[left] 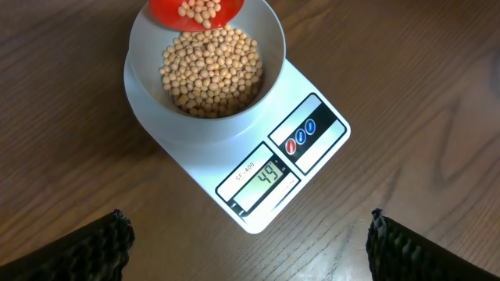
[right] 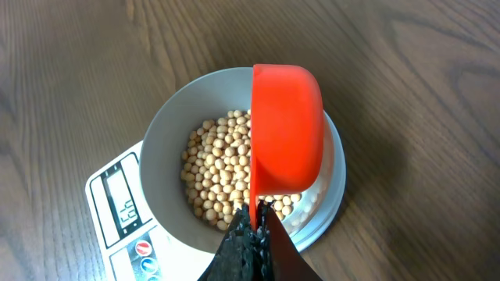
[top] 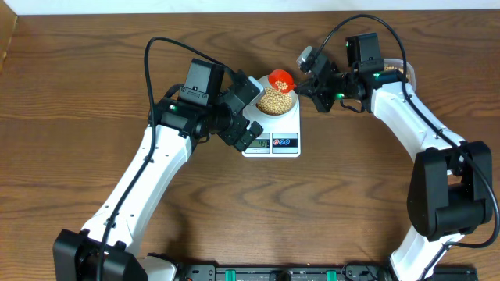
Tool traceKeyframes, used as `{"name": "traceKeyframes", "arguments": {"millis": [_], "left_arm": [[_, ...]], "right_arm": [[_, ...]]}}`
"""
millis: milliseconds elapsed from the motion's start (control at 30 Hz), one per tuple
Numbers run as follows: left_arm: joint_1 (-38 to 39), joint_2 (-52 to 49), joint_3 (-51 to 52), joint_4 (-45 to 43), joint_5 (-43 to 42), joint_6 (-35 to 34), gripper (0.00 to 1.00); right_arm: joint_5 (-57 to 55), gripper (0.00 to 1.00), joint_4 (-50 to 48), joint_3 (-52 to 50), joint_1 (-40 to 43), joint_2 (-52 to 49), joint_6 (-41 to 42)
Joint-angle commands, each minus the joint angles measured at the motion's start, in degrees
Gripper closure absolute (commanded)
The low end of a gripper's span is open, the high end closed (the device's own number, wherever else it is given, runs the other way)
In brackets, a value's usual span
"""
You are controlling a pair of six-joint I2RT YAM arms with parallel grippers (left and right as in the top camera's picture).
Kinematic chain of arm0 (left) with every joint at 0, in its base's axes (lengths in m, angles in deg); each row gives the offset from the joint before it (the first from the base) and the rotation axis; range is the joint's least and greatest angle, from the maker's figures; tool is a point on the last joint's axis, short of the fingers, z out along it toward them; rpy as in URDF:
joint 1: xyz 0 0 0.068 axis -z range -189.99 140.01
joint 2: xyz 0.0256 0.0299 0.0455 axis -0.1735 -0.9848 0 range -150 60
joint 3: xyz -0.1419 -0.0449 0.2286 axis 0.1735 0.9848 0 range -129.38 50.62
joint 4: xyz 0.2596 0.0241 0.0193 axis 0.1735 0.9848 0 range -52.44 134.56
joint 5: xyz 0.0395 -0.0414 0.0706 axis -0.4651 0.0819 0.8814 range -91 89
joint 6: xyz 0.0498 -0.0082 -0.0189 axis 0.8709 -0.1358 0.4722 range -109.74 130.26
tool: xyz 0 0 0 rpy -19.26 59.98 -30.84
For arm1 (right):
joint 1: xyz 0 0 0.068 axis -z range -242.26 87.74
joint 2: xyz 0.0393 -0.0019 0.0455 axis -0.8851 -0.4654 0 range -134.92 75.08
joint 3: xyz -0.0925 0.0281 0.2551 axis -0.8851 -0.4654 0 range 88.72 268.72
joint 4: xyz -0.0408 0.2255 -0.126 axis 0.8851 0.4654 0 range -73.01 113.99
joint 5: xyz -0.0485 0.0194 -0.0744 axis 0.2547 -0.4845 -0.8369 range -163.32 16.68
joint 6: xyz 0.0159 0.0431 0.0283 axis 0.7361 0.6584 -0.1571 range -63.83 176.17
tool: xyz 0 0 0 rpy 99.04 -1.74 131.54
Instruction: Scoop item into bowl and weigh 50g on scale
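Topping up, by the look of it: red scoop (right: 285, 129) tipped over the bowl (left: 148, 55), which sits right on the scale (left: 312, 148), already well filled with the beans (left: 211, 70). Scoop pinched at its handle end by the right gripper (right: 254, 226), jaws clamped shut on it, on the side of the scale away from the display (left: 262, 181). A few beans sitting at the scoop's lip in the left wrist view, right above the pile. Display at the scale's front end reading 49, so basically one short of target.

Left gripper (left: 246, 248) hanging just off the display end of the scale, jaws spread wide, holding nothing.

Guessing the next bit needs a really gentle touch: tip a hair more to drop just two or three beans, then level the scoop and back off from the scale. Easy to overshoot if the whole lip dumps at once. Probably worth letting the readout settle before adding more. Nothing for the left arm here except no bumping the scale.
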Motion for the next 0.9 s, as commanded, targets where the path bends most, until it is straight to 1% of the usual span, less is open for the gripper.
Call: {"name": "traceKeyframes", "arguments": {"millis": [0,867], "left_arm": [[0.0,-0.2,-0.1,0.1,-0.9,-0.7,0.02],[0.0,-0.2,-0.1,0.1,-0.9,-0.7,0.02]], "right_arm": [[0.6,0.99,-0.2,-0.2,-0.7,1.2,-0.5],[1.2,0.99,0.6,-0.2,-1.1,1.2,-1.7]]}}
